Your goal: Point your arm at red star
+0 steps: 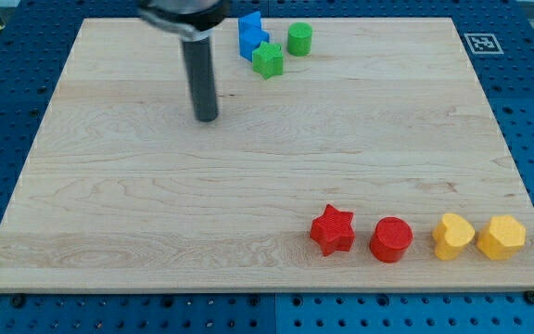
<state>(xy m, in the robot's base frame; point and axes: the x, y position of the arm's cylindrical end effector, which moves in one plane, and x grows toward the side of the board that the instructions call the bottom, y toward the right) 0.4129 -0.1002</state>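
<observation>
The red star (332, 230) lies near the view's bottom, right of centre, on the wooden board (137, 204). My tip (207, 118) is at the lower end of the dark rod, in the board's upper left-centre. It stands far up and to the left of the red star, touching no block.
A red cylinder (391, 239) sits just right of the star, then a yellow heart-like block (452, 236) and a yellow hexagon (501, 237). Near the view's top are two blue blocks (250, 34), a green star (268, 60) and a green cylinder (299, 39).
</observation>
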